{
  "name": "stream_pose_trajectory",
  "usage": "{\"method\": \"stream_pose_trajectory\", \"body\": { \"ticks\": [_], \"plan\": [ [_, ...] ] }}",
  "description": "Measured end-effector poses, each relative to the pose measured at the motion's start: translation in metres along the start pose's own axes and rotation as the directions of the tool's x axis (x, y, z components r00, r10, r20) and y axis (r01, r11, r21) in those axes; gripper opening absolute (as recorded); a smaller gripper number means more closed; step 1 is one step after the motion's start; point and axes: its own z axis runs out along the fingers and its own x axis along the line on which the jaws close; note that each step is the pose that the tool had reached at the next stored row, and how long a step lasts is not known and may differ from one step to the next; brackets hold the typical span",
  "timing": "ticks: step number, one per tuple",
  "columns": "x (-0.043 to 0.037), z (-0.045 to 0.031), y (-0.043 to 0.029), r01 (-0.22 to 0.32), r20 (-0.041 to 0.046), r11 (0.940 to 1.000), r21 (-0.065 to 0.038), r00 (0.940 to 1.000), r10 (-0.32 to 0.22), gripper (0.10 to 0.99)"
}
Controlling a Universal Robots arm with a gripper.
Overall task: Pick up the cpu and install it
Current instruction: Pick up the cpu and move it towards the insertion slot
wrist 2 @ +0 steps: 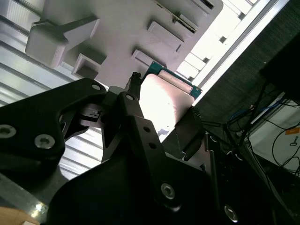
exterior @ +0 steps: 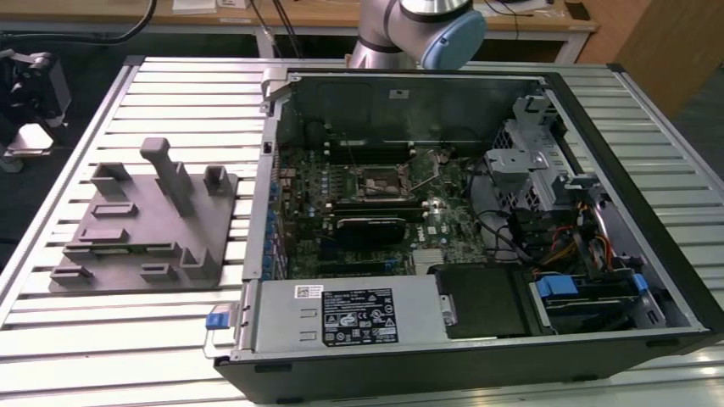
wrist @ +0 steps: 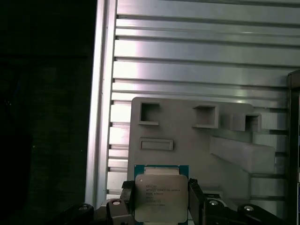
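The cpu [wrist: 161,194], a flat square chip with a silvery top and a green edge, sits between my gripper's [wrist: 161,202] two black fingers [wrist: 127,200], which are shut on its opposite sides. In the second wrist view the cpu [wrist 2: 164,96] shows bright between the same gripper [wrist 2: 161,105]. It hangs well above the grey plastic fixture [wrist: 187,140] and the slatted metal table. In the exterior view the open computer case holds the motherboard, with the square cpu socket [exterior: 379,178] near its middle.
The grey fixture [exterior: 147,225] with upright posts lies on the slatted table [exterior: 169,93] at the exterior view's left of the computer case [exterior: 476,356]. A power supply [exterior: 339,318], drive cage [exterior: 531,153] and cables crowd the case. The arm's joint [exterior: 436,30] stands behind the case.
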Motion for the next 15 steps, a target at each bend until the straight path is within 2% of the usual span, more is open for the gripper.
{"method": "stream_pose_trajectory", "body": {
  "ticks": [15],
  "plan": [
    [-0.0002, -0.0211, 0.0010, 0.000, 0.0002, 1.0000, 0.000, 1.0000, 0.000, 0.545]
  ]
}}
